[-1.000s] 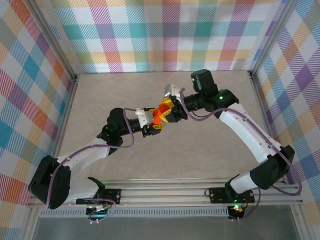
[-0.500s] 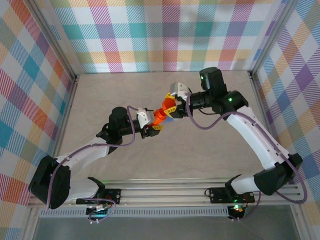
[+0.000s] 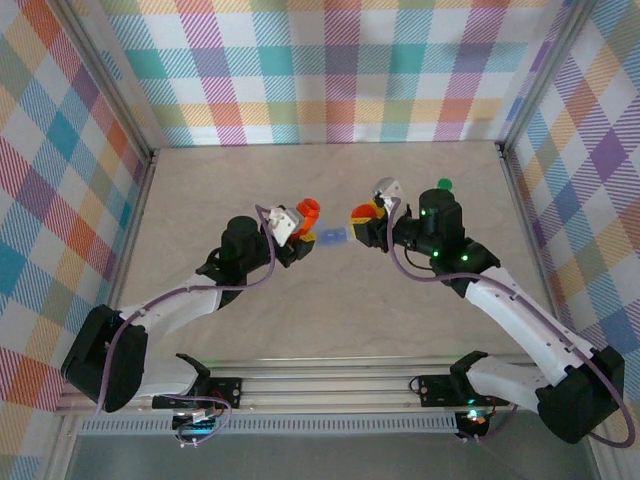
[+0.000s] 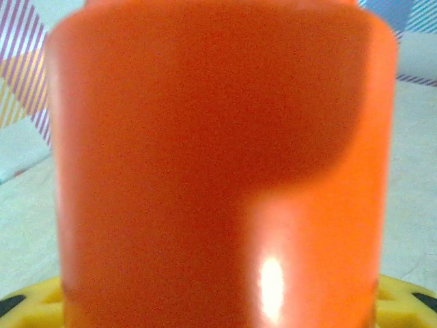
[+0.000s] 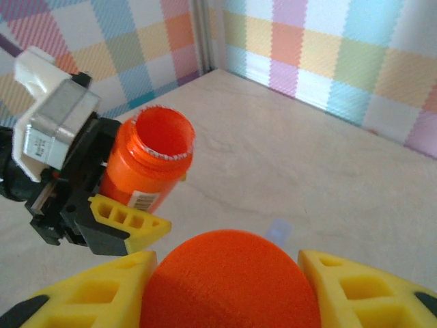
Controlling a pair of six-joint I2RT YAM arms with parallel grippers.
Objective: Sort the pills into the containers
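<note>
My left gripper (image 3: 303, 224) is shut on the orange pill bottle (image 3: 306, 212), held above the table with its mouth uncapped. In the left wrist view the bottle's wall (image 4: 218, 164) sits right against the lens. In the right wrist view the same bottle (image 5: 147, 160) shows its empty-looking neck, with the left arm's yellow fingers (image 5: 130, 229) around it. My right gripper (image 3: 362, 220) is shut on the bottle's orange cap (image 5: 229, 280), a short gap to the right of the bottle. The pills are out of view.
A flat blue box (image 3: 334, 236) lies on the table between the two grippers; in the right wrist view the box (image 5: 278, 229) shows just beyond the cap. A bottle with a green cap (image 3: 443, 184) stands at the back right behind my right arm. Plaid walls close in the table.
The cap has come off the orange bottle. My right gripper carried it to the right and toward the front, while my left gripper drew the bottle left.
</note>
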